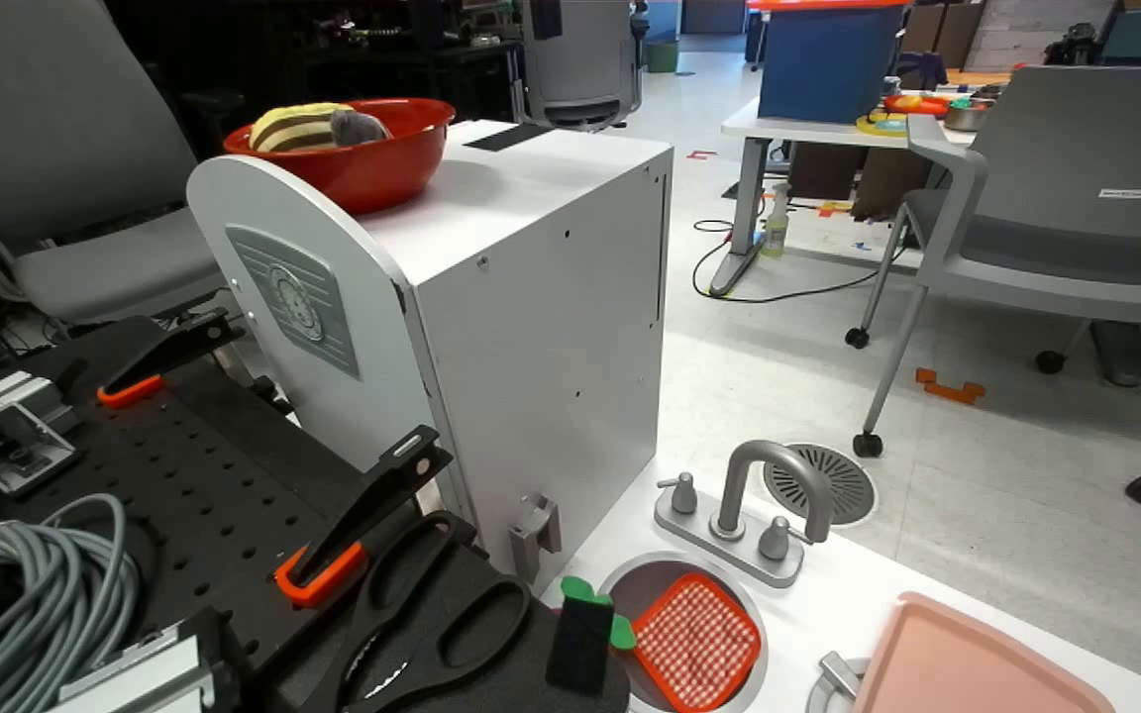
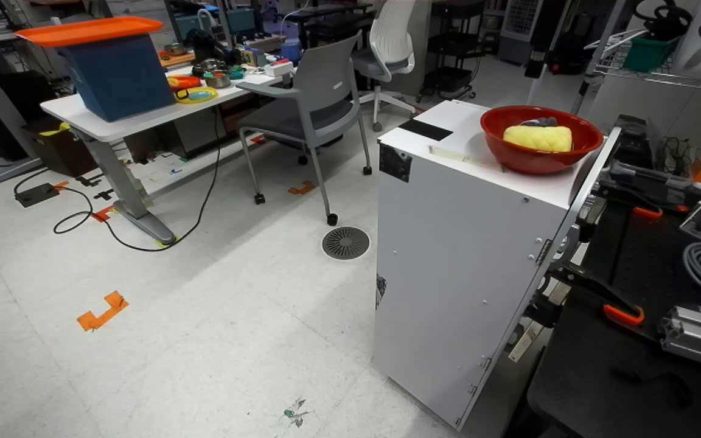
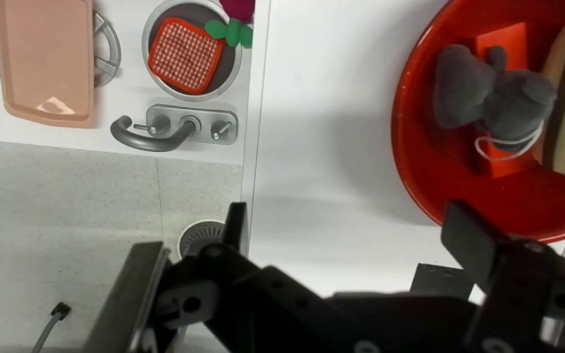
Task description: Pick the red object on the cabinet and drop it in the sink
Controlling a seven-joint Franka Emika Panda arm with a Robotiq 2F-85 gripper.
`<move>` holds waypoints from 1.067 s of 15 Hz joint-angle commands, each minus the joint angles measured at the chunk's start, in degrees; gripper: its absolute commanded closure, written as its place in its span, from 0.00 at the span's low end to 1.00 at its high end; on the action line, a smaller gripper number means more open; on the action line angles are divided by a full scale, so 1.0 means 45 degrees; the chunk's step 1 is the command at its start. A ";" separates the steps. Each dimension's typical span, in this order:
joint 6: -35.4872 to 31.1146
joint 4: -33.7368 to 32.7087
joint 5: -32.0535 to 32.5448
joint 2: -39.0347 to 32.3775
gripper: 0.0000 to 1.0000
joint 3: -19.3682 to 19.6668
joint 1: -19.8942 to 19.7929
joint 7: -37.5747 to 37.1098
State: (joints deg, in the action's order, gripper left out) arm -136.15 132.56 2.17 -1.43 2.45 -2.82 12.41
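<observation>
At wrist-view six o'clock, gripper [image 3: 344, 228] gaping;
red object [image 3: 237, 8] at two o'clock from the sink [image 3: 194, 98]; chair label [image 1: 1129, 194] illegibly small.

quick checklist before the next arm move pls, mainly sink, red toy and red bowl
1. Fingers open and empty: ok, wide apart.
2. Fingers clear of the red bowl: cannot tell, one overlaps its rim in the wrist view, gap unclear.
3. Red toy off the cabinet: ok, its visible part lies past the edge, by the sink.
4. Red toy fully in the sink: cannot tell, green leaves reach over the rim, body mostly out of sight.
5. Sink otherwise empty: not ok, a checked square lies inside.
6. Faucet clear of the sink: ok, it curves away.
</observation>
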 commanded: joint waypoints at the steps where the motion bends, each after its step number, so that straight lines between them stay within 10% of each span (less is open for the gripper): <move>1: 0.0631 0.0279 -0.0776 0.0670 0.00 -0.0018 0.0004 0.0269; 16: 0.2500 0.1249 -0.2025 0.2467 0.00 0.0135 0.0072 -0.1273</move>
State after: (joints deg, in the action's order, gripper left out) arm -126.48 136.51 -4.35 6.72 2.54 -2.82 6.87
